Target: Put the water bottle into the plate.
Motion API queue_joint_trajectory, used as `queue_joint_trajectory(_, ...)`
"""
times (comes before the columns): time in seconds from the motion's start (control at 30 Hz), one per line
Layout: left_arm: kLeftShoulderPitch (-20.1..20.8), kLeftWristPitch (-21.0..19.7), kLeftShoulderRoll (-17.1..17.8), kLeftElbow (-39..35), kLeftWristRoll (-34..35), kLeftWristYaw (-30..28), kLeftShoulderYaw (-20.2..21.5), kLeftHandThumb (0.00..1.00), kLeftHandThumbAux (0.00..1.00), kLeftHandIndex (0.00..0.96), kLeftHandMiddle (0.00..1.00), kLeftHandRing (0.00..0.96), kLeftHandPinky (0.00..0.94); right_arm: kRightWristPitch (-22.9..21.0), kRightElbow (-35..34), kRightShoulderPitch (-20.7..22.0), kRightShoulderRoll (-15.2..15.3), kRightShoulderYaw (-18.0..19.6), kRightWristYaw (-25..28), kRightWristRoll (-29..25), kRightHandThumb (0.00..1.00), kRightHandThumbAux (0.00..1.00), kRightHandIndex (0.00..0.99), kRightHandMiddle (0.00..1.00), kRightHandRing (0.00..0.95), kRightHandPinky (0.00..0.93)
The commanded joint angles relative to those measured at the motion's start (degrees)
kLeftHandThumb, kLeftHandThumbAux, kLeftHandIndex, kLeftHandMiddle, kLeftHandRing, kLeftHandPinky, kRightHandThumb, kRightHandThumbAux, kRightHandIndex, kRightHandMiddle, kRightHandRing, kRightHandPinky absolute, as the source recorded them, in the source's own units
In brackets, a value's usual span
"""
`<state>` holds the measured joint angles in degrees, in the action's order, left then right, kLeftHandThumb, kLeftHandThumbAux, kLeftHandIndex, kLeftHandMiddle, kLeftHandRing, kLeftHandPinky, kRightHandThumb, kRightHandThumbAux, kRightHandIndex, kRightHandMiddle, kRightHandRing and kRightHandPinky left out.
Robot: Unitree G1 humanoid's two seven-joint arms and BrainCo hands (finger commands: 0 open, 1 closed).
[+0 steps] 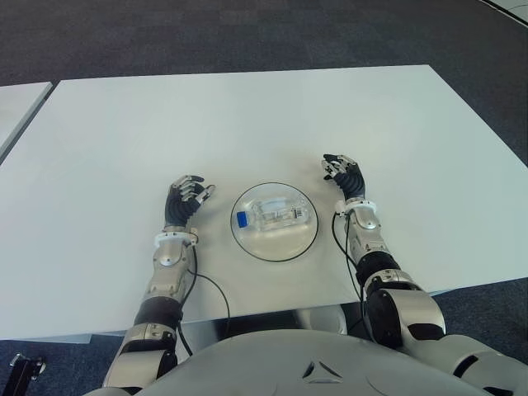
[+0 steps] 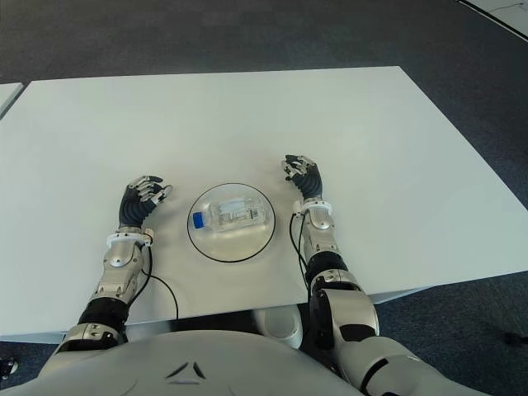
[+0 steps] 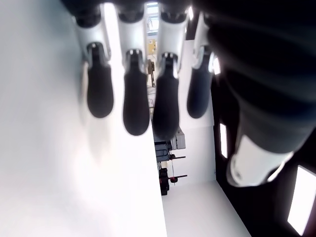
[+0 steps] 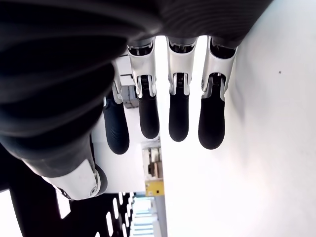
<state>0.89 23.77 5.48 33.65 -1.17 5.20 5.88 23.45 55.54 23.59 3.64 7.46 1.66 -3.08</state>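
Note:
A clear water bottle (image 1: pixel 276 216) with a blue cap lies on its side inside the round transparent plate (image 1: pixel 247 244) near the front of the white table (image 1: pixel 247 124). My left hand (image 1: pixel 186 196) shows to the left of the plate, fingers relaxed and holding nothing. To the right of the plate is my right hand (image 1: pixel 342 172), its fingers loosely extended and empty. Each wrist view shows only that hand's own fingertips (image 3: pixel 136 106) (image 4: pixel 178 121) over the white surface, with nothing between them.
The table's front edge (image 1: pixel 247 315) runs just below both forearms. A second white table corner (image 1: pixel 16 103) shows at the far left. Dark carpet (image 1: pixel 247 33) lies beyond the table.

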Motion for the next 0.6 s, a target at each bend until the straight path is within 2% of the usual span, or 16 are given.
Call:
queue_joint_trajectory(0.03, -2.37, -3.61, -0.81, 1.93, 0.27, -0.61, -0.22, 0.704, 0.716, 0.431, 0.588, 0.572, 0.542, -4.41, 3.01, -4.42, -1.17, -0.76, -0.92, 0.89, 0.702, 0.731, 0.431, 0.571, 0.559, 0.544)
queue_joint_trajectory(0.6, -2.66, -4.32, -0.95, 1.34, 0.1, -0.28, -0.15, 0.705, 0.716, 0.431, 0.585, 0.574, 0.55, -3.31, 1.5, -5.42, -0.77, -3.02, -4.1, 3.46, 0.7, 0.732, 0.429, 0.549, 0.539, 0.519)
